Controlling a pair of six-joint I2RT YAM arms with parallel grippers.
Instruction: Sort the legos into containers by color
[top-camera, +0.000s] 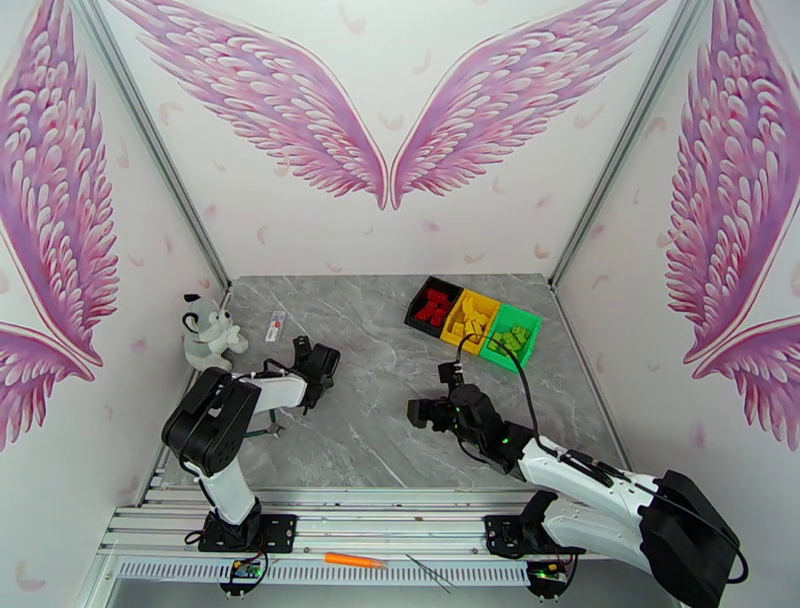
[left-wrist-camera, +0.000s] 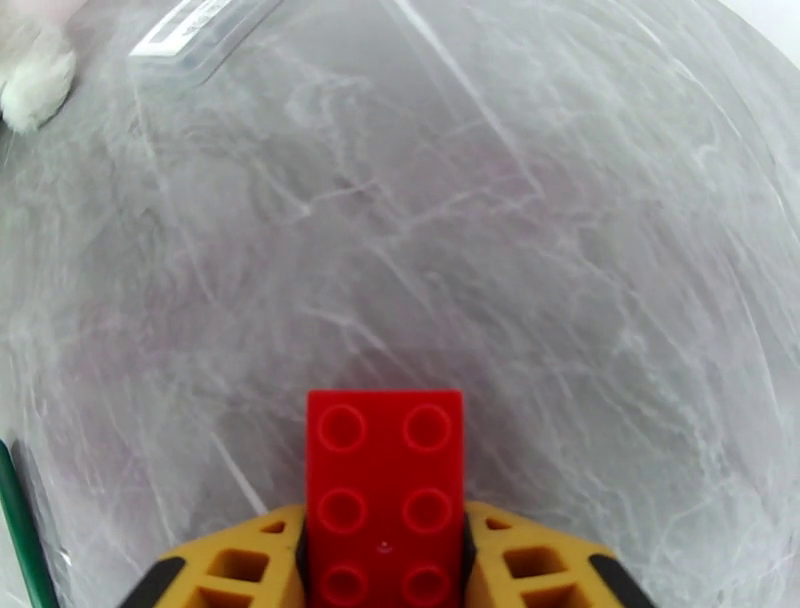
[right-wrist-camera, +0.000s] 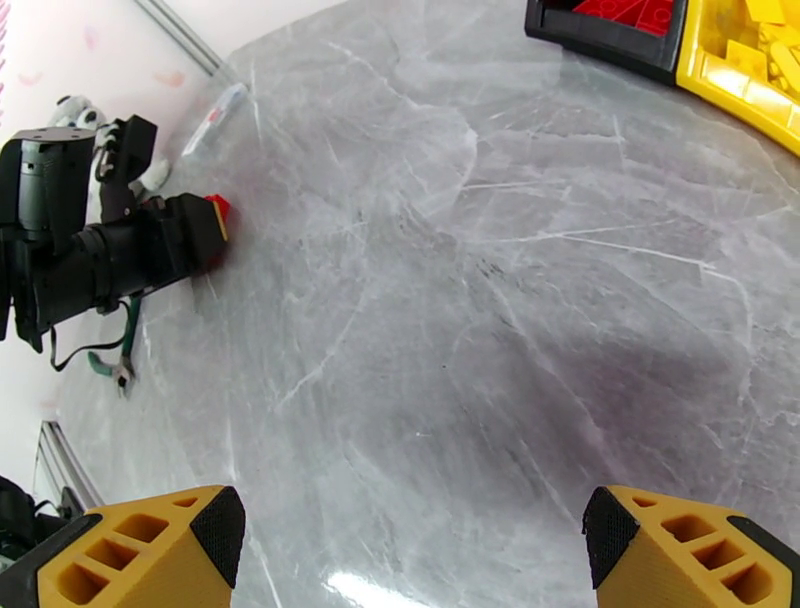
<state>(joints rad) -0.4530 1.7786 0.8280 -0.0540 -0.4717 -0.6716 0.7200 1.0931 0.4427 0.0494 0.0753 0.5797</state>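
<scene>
Red brick (left-wrist-camera: 385, 480) seen pinched between left gripper (left-wrist-camera: 385, 545) fingers, at table's (right-wrist-camera: 450, 300) left side. Right gripper (right-wrist-camera: 412, 525) spread wide, nothing gripped, mid-table. Farther back, bins lined up touching at right rear: black bin (right-wrist-camera: 600, 45) loaded with red bricks, yellow bin (right-wrist-camera: 730, 95) with yellow, green bin (top-camera: 528, 335) with green.

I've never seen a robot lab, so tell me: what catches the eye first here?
Huge pink wings painted on the walls. On the grey table, the left tool grips a red lego brick, while the black bin, yellow bin and green bin at the far right hold sorted bricks.
</scene>
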